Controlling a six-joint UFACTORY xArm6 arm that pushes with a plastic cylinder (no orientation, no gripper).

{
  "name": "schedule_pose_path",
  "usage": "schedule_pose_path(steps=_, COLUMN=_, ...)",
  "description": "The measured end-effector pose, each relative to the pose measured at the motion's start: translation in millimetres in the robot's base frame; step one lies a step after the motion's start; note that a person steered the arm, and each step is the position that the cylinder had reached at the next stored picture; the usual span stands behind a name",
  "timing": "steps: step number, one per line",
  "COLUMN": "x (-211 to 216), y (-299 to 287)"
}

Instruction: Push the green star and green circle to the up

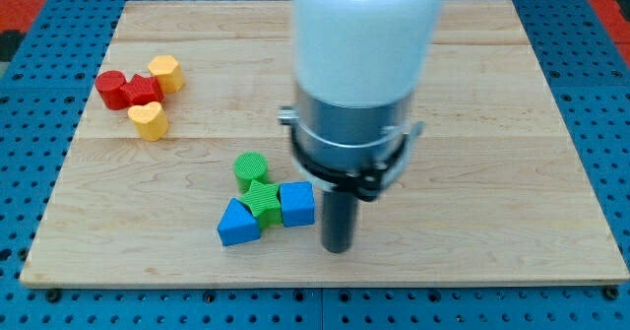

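An approach step is judged in hand: my tip (pixel 338 248) is set just right of the blue cube (pixel 297 204), below the green star (pixel 261 198) and green circle (pixel 251 167), near the worktop (pixel 492 123) bottom. No hand is fitted; nothing is held. A push from beneath is needed; the blue triangle (pixel 237 223) crowds the star. Red and yellow blocks lie together at the upper left

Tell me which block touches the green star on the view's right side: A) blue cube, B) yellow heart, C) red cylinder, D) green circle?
A: the blue cube sits against the view's right side of the green star, with my tip just to the cube's lower right.
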State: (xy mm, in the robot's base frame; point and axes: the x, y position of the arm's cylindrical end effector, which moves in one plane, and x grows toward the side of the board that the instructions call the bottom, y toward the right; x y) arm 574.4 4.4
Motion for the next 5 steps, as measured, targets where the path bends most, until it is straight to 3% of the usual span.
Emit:
schedule_pose_path(steps=1, x=-78, y=-29)
schedule_pose_path(steps=2, x=-122, y=-18)
schedule_pose_path(steps=3, x=-41, y=24)
schedule_pose_path(steps=4, x=44, y=16)
schedule_pose_path(steps=5, x=38, y=-8)
